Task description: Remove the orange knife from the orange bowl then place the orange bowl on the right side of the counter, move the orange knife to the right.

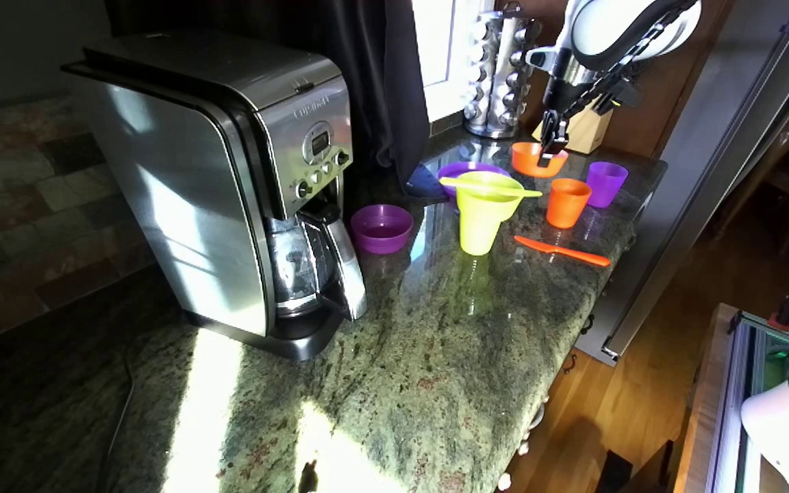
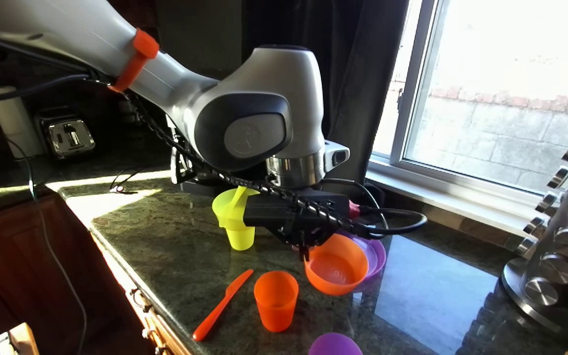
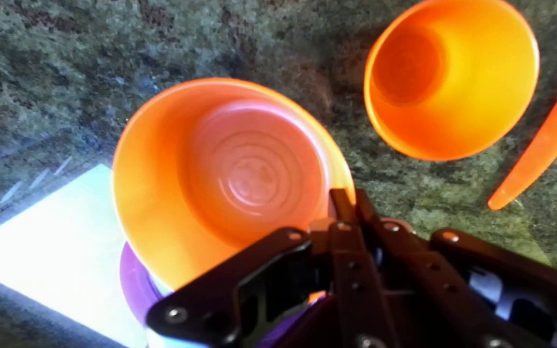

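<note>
End effector [image 3: 352,195] pinches round orange plastic bowl [image 3: 230,179] by rim; one-sided grip could let it tilt. Low swing might topple tapered orange plastic cup [image 3: 452,82] nearby.

Surface [image 1: 394,383]: polished stone, mottled green, sunlit in patches. I find standing directly on it a coffee maker [image 1: 223,185], purple bowl [image 1: 382,236], yellow cup [image 1: 479,226], orange cup [image 1: 567,207], purple cup [image 1: 607,184] and spice rack [image 1: 503,79]. Orange knife [image 1: 562,251] lies flat beside the orange cup.

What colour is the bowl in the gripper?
Orange; the bowl shows best in the wrist view.
</note>
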### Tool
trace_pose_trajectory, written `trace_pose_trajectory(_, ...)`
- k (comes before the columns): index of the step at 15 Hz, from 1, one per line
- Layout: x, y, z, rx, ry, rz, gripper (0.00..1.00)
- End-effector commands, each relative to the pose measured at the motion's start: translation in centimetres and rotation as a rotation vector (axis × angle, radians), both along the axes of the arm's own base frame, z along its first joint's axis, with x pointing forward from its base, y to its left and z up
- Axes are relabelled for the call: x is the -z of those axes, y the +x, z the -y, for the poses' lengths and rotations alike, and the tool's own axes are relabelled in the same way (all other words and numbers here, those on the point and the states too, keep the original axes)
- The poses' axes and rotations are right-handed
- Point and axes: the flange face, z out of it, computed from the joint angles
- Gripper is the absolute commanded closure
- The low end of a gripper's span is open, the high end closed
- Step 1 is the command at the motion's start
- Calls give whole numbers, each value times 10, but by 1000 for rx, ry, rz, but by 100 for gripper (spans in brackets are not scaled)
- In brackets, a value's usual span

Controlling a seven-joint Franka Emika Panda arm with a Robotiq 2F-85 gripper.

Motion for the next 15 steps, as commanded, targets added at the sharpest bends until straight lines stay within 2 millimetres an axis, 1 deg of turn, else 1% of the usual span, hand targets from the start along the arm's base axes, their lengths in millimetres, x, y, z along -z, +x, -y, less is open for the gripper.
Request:
trace_pose_trajectory(1,13,9,14,-12,18,-5,99)
trace_pose_trajectory(7,30,10,22,25,36,-46,99)
trace_pose_trajectory(11,37,13,26,54,41,-53,99)
trace_pose_trajectory(15,40,18,26,81,63,-60,99)
